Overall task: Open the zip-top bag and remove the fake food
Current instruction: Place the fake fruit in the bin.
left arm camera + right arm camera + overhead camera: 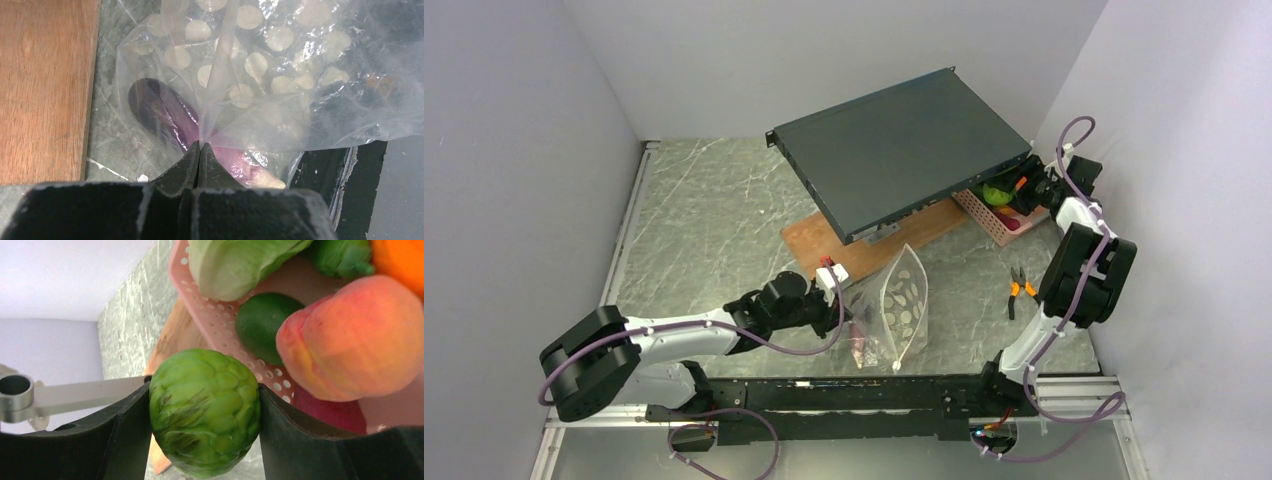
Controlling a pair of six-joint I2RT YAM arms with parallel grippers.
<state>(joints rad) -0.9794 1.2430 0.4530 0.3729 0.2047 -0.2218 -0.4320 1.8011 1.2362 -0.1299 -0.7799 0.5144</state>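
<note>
The clear zip-top bag [896, 303] with white dots lies at the table's front middle. It also shows in the left wrist view [280, 75], with a purple toy eggplant [162, 110] inside. My left gripper [837, 291] is shut, its jaws [200, 146] pinching a fold of the bag's plastic. My right gripper [1024, 190] is at the far right, shut [204, 405] on a bright green bumpy toy vegetable [205, 430], over the pink basket [200, 310]. The basket holds a peach [355, 335], a green lime [260, 322], a leafy lettuce piece [235, 265] and an orange piece [400, 257].
A dark flat metal case [904, 150] is held tilted above a wooden board [819, 238], overhanging the pink basket [986, 215]. Orange-handled pliers [1019, 288] lie on the table by the right arm. Walls close in on both sides.
</note>
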